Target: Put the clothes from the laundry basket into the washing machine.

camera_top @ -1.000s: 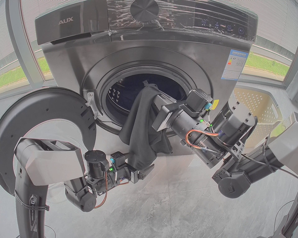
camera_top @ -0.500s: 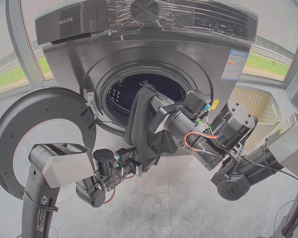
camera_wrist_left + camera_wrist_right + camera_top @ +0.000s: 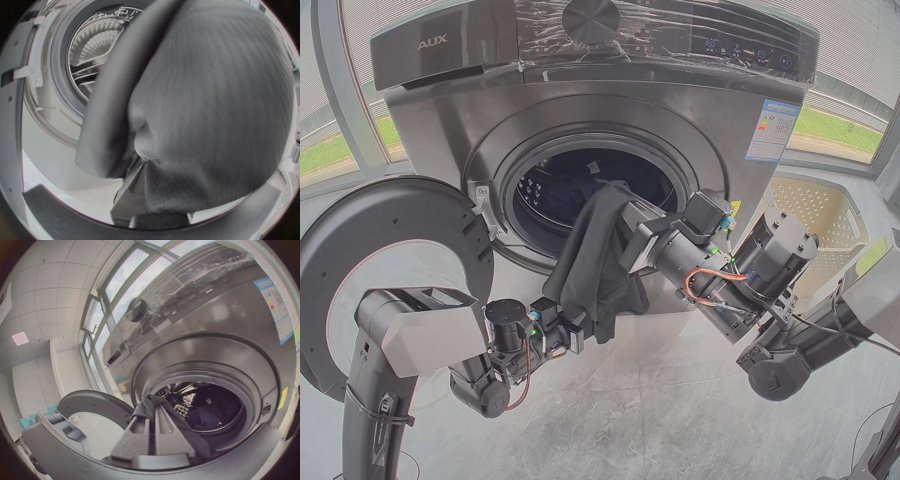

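R end effector (image 3: 153,411) fingers together, clamping dark garment (image 3: 592,250), holding top at washing machine (image 3: 650,119) mouth for feeding in | L end effector (image 3: 584,328) sitting under hanging tail, prob. keeping it off floor; grip state: can't tell

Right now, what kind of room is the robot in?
Probably a laundry corner: a grey metal front-loading washing machine with its round door open, a cream perforated plastic laundry basket beside it, and a dark grey garment hanging in front of it.

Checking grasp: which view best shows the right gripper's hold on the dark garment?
Right wrist view: right gripper shut on the dark garment. Head view: cloth drapes over that gripper. Left wrist view: hanging folds.
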{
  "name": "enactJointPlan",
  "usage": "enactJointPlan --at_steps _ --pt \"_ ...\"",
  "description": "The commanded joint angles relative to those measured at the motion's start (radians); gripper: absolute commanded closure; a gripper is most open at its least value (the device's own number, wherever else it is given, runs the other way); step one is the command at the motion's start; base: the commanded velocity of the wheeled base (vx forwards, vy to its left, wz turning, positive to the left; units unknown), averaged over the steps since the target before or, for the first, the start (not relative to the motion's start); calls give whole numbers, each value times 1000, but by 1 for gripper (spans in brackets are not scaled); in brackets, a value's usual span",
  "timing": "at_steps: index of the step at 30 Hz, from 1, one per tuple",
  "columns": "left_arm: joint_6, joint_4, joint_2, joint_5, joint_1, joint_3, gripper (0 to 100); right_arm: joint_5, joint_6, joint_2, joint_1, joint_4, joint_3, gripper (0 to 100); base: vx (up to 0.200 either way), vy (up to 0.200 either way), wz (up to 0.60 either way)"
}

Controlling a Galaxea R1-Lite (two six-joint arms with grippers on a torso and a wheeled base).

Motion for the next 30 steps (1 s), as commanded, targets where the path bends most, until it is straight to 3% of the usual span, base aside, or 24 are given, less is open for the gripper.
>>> enactJointPlan --at_steps 1,5,9,13,20,21,30 --pt "-2 -3 -223 -6 5 145 100 -1 7 -21 -102 -7 118 100 0 0 0" --pt "-8 -2 -392 -52 -2 260 100 0 13 -18 -149 -10 167 100 0 0 0" --pt "-19 -2 -613 -141 1 408 100 0 21 -7 -191 -10 200 100 0 0 0" --pt "-70 0 -726 -229 5 458 100 2 21 14 -208 -9 238 100 0 0 0" --pt "-136 0 -795 -239 4 427 100 3 18 46 -197 -10 322 100 0 0 0" --pt "-136 0 -795 -238 2 424 100 3 18 48 -195 -10 324 0 0 0 0" --pt "-142 1 -791 -210 -4 355 100 7 6 120 -67 -9 394 0 0 0 0"
